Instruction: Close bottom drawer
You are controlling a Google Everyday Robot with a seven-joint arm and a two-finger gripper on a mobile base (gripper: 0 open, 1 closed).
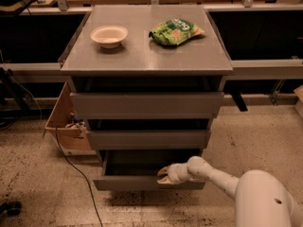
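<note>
The grey cabinet has three drawers. The bottom drawer (128,182) is the lowest and narrowest; it stands pulled out, its shallow grey interior (142,163) showing. My gripper (164,176) rests at the top edge of the drawer's front, right of its middle, at the end of my white arm (213,175), which comes in from the lower right. The middle drawer front (147,139) and the top drawer front (147,105) sit above it.
On the cabinet top (142,56) are a white bowl (109,35) and a green snack bag (175,31). A cardboard box (66,124) stands left of the cabinet, with a black cable (75,167) across the floor. Workbenches run behind.
</note>
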